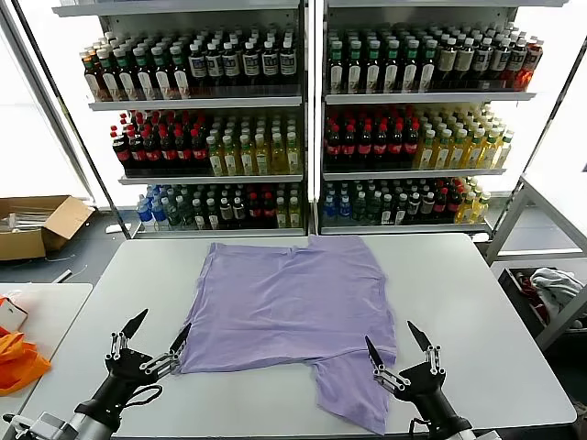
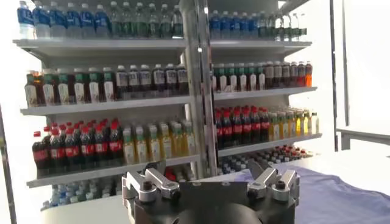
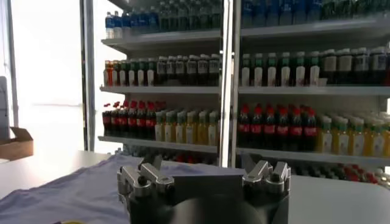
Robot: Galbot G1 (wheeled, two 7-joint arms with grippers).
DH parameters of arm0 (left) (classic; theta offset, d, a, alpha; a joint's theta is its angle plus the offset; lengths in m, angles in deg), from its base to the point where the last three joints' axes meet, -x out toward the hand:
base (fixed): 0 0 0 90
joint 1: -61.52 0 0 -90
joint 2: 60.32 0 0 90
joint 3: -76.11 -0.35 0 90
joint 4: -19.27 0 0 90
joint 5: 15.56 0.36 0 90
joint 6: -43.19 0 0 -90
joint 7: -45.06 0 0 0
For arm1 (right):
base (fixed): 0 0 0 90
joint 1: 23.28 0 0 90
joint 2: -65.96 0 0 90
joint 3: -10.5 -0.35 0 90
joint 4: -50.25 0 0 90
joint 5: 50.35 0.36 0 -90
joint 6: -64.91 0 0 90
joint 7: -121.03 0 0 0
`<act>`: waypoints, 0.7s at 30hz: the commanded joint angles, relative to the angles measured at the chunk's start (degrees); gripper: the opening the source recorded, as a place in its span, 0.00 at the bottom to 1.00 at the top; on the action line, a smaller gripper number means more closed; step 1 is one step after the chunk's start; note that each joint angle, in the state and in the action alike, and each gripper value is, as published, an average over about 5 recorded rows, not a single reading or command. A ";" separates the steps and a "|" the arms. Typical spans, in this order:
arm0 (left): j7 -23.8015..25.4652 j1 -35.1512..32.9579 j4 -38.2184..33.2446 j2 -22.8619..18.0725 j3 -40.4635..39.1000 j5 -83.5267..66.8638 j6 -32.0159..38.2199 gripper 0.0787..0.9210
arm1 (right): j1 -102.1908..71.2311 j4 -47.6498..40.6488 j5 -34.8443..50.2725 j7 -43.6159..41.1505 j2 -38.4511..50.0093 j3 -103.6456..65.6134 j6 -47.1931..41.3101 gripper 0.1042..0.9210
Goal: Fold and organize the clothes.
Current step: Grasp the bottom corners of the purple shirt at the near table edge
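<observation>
One lavender T-shirt [image 1: 289, 302] lies spread on the white tabletop [image 1: 486, 321], roughly in the middle, rumpled rather than squared up, with one part trailing toward the near edge on the robot's right. No print shows from above, so it is probably face down. The cloth looks thin and limp, with soft wrinkles across it; it should weigh next to nothing, sag as soon as it is lifted, and slide easily on the smooth tabletop. It will not hold a crease unless it is laid flat and pressed.

Both arms wait at the near edge. The left gripper [image 1: 150, 341] sits just beside the shirt's near left corner, its fingers [image 1: 134, 324] spread wide and holding nothing. The right gripper [image 1: 400, 348] hovers by the trailing part, its fingers equally released.

Good places to take hold are probably the hem corners and the sleeve edges, pinching a single layer low against the tabletop; grabbing mid-panel would likely bunch the cloth. Shelves of bottles [image 1: 367, 137] stand behind.
</observation>
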 commanded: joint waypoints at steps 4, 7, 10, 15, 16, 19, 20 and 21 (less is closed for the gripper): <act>-5.37 0.44 4.91 1.81 -4.55 1.20 -5.43 0.88 | -3.00 0.80 -1.32 3.11 3.52 1.10 -7.49 0.88; -7.07 1.08 5.49 2.54 -4.98 1.00 -8.08 0.88 | -5.12 1.75 -0.27 4.41 3.35 2.30 -9.71 0.88; -9.42 1.27 4.95 3.59 -5.58 0.87 -11.85 0.88 | -6.23 2.22 0.25 5.51 2.48 3.50 -10.60 0.88; -13.41 1.04 5.33 5.10 -6.32 0.78 -17.83 0.88 | -6.84 1.43 0.05 7.56 1.65 5.39 -11.51 0.88; -14.03 0.96 5.60 5.43 -6.34 0.61 -18.63 0.88 | -7.08 1.25 0.05 8.01 1.58 5.73 -11.62 0.88; -15.89 0.80 6.37 6.46 -6.55 -0.69 -20.48 0.88 | -7.81 0.97 0.16 9.22 1.35 6.72 -11.55 0.88; -16.64 0.82 6.63 6.83 -6.62 -1.36 -21.14 0.88 | -7.98 0.90 0.27 9.64 1.20 7.05 -11.52 0.88; -17.26 0.94 6.85 7.14 -6.66 -2.08 -21.75 0.88 | -8.07 0.87 0.37 9.98 1.06 7.33 -11.47 0.88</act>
